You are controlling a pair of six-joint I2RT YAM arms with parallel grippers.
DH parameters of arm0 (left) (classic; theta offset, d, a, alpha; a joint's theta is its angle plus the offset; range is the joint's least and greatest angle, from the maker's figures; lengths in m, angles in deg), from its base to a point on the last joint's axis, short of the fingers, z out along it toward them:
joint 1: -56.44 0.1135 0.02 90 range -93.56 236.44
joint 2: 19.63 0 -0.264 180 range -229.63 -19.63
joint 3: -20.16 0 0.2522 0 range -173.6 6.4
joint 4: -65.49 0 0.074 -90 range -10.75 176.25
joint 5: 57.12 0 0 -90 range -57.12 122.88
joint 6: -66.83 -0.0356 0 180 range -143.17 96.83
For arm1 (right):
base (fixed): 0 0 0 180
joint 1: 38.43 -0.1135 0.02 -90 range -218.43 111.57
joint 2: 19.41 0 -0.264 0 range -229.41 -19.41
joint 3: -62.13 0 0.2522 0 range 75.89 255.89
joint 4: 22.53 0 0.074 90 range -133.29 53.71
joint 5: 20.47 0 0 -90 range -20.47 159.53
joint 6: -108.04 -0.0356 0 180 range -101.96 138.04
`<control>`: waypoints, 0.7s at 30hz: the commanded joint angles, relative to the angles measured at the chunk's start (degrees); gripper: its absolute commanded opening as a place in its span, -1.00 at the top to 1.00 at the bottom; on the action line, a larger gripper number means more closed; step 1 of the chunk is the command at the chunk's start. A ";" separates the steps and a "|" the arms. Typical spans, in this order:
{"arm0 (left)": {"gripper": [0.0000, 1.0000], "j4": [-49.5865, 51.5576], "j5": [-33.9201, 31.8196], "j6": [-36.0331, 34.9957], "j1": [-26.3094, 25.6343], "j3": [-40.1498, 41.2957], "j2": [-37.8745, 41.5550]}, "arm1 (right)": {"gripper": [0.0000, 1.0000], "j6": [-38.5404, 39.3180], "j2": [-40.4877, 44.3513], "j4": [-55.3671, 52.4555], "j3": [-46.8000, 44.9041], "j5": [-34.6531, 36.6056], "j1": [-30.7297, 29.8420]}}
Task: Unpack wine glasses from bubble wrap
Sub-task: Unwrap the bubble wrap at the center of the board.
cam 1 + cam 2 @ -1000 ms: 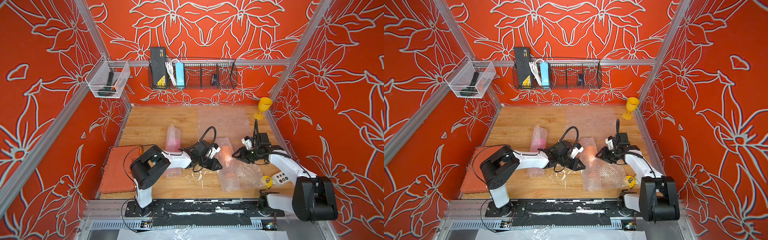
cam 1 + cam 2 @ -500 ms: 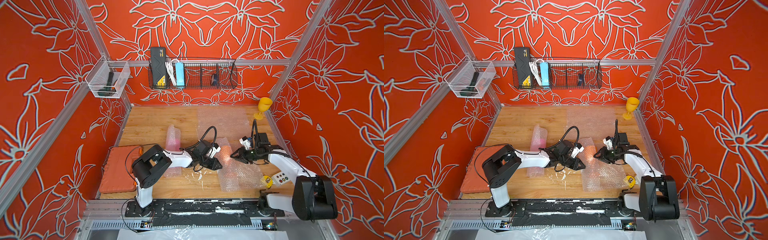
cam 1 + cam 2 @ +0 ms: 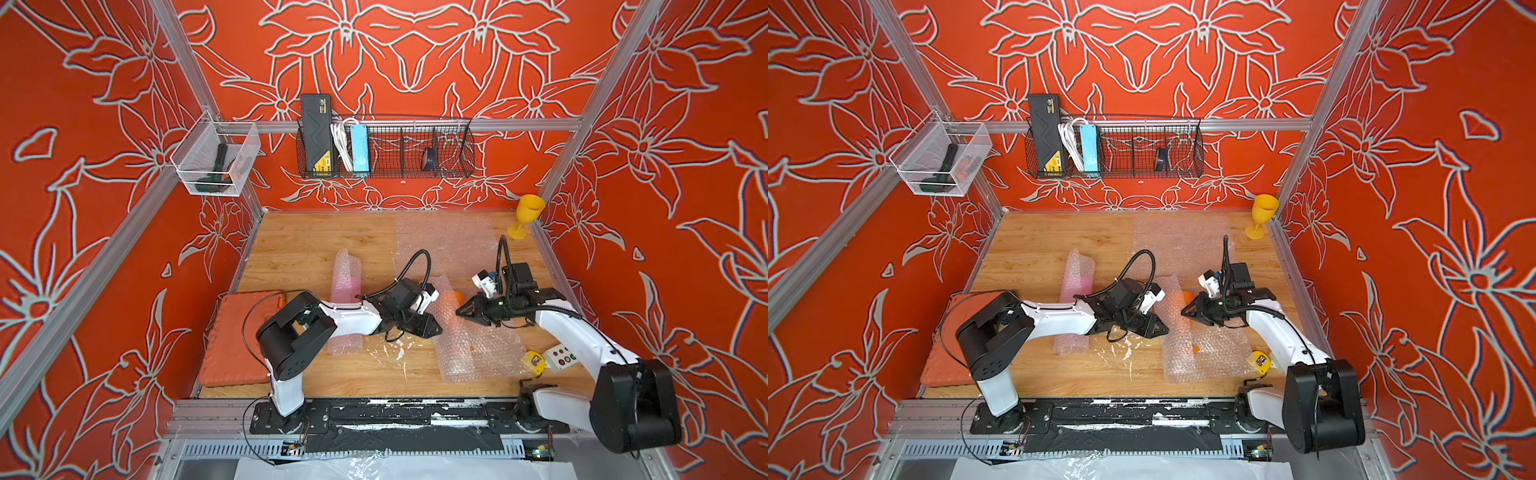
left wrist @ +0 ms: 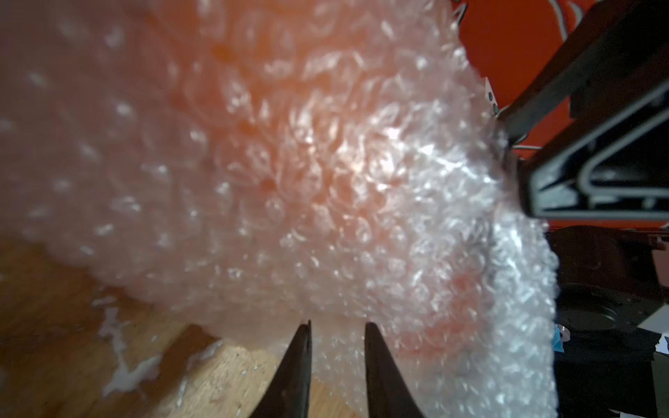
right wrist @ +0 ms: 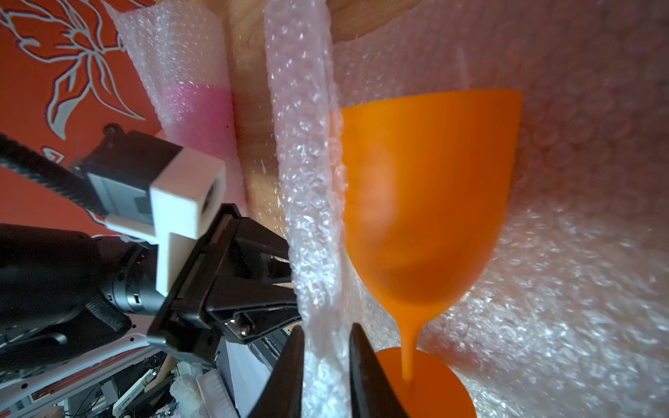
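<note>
Wooden tabletop, left gripper and right gripper pinching bubble wrap, orange goblet half-hidden

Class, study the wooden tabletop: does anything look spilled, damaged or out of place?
Yes: white smears and flecks mar the wooden tabletop toward its front middle, like a dried spill or scraped finish. Nothing else stands out.

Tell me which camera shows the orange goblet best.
The right wrist view: the orange goblet fills it, with bowl, stem and foot mostly bare against the opened bubble wrap. Both top views catch only a small orange patch amid the wrap. The left wrist view gives just an orange glow through the wrap.
</note>
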 commanded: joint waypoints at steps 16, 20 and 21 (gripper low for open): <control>0.37 3.63 -6.60 -0.68 14.72 15.54 27.68 | 0.45 -9.74 -7.92 10.46 6.44 6.20 -17.33; 0.37 5.98 -7.36 -1.23 15.69 15.71 31.28 | 0.36 -10.77 -12.23 12.82 9.05 7.89 -21.45; 0.36 6.33 -7.36 -1.33 15.77 15.61 31.90 | 0.34 -10.97 -13.39 13.23 9.78 7.81 -22.39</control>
